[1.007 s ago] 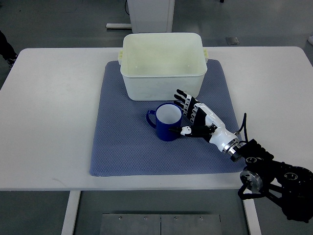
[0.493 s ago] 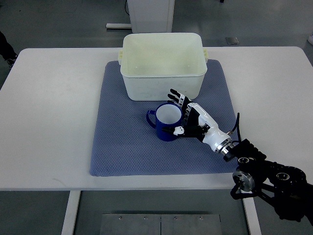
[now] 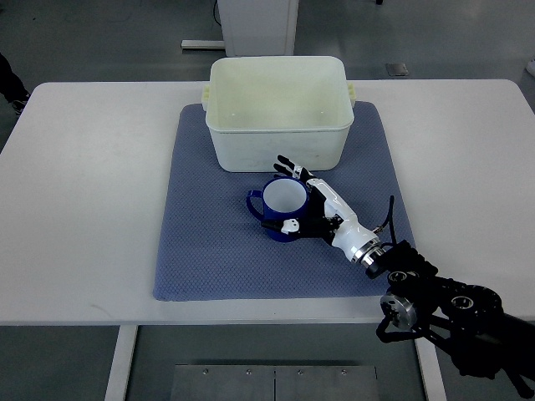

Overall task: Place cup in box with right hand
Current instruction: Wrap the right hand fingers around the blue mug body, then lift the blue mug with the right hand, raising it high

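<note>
A dark blue cup (image 3: 284,203) with a white inside stands upright on the blue mat (image 3: 209,251), its handle pointing left. Just behind it sits the empty cream box (image 3: 251,153). My right hand (image 3: 288,194) reaches in from the lower right and brackets the cup. Its fingers (image 3: 290,166) stretch along the cup's far side, between the cup and the box wall, and its thumb (image 3: 289,225) lies against the near side. The fingers are still extended, not curled tight. The cup rests on the mat. No left arm shows.
The mat lies on a white table (image 3: 84,209). The right arm's black wrist joint (image 3: 435,305) hangs over the table's front edge at lower right. A dark shoe (image 3: 10,79) shows at the far left edge.
My right hand has slid left and forward until the cup sits between thumb and fingers. The cup has been nudged slightly to the left.
</note>
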You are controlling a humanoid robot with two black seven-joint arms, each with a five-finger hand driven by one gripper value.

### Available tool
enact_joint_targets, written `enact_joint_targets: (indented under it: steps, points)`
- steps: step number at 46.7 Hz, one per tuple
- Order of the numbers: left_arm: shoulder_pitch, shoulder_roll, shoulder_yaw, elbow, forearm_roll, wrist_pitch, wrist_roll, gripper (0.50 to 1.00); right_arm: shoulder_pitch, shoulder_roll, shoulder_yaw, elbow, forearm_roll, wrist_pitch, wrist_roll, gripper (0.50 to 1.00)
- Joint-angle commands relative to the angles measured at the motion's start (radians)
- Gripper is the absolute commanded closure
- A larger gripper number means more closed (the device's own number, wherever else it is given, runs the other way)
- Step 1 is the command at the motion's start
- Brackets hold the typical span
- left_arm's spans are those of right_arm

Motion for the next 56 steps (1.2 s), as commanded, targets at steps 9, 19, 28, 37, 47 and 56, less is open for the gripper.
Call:
enact_joint_targets:
  steps: [9, 19, 28, 37, 47, 56]
  points:
    - [0.0, 0.0, 0.0, 0.0, 0.0, 0.0, 0.0, 0.5, 0.0, 0.011, 0.003, -0.019, -0.001, -0.033, 0.0, 0.599]
    - [0.0, 0.0, 0.0, 0.0, 0.0, 0.0, 0.0, 0.5, 0.0, 0.025, 0.003, -0.041, -0.001, -0.057, 0.0, 0.996]
    - [0.0, 0.0, 0.0, 0.0, 0.0, 0.0, 0.0, 0.5, 0.006, 0.018, -0.001, -0.045, -0.002, -0.073, 0.0, 1.0]
    - [0.0, 0.0, 0.0, 0.0, 0.0, 0.0, 0.0, 0.5, 0.025, 0.003, -0.021, -0.041, -0.004, -0.071, 0.0, 1.0]
    - [0.0, 0.0, 0.0, 0.0, 0.0, 0.0, 0.0, 0.5, 0.043, -0.09, -0.018, -0.001, 0.004, -0.064, 0.0, 1.0]
    - [0.0, 0.0, 0.0, 0.0, 0.0, 0.0, 0.0, 0.5, 0.051, -0.222, -0.014, 0.061, 0.012, -0.048, 0.0, 1.0]
